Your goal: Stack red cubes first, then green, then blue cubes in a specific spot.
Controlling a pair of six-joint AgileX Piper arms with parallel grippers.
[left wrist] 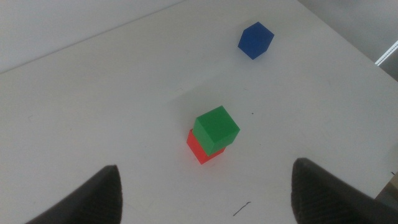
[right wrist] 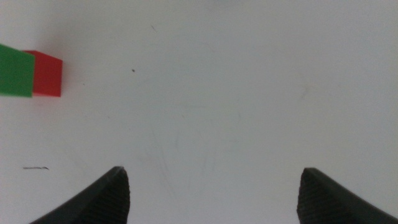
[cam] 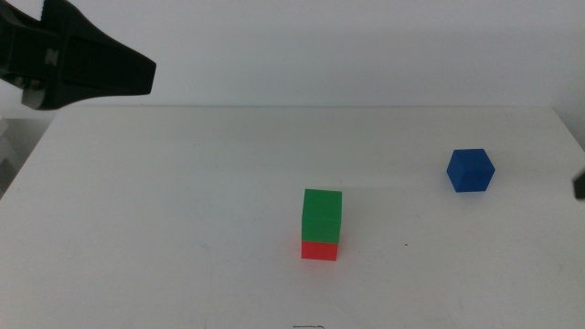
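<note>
Nearest the middle camera, at about 6 o'clock on the desk (cam: 164,238), a two-cube stack is seen: the green cube (cam: 322,217) sits squarely on the red cube (cam: 319,249), touching it, only a strip of red showing beneath. That marks the stacking spot, and two of three layers are judged done. The blue cube (cam: 470,170) rests alone on the desk, well apart from the stack, at about 2 o'clock from it.

The left hand (cam: 110,68) is held raised at the far left, at about 10 o'clock from the stack, with its jaws spread apart and nothing between them. From its wrist view the stack lies ahead and the blue cube (left wrist: 255,40) farther beyond. The right hand (right wrist: 214,193) is also spread and empty; in the middle view only a dark sliver shows at the right edge.

The blue cube is judged nearer the right arm. A cube has no long axis, but its faces appear turned relative to the stack.
</note>
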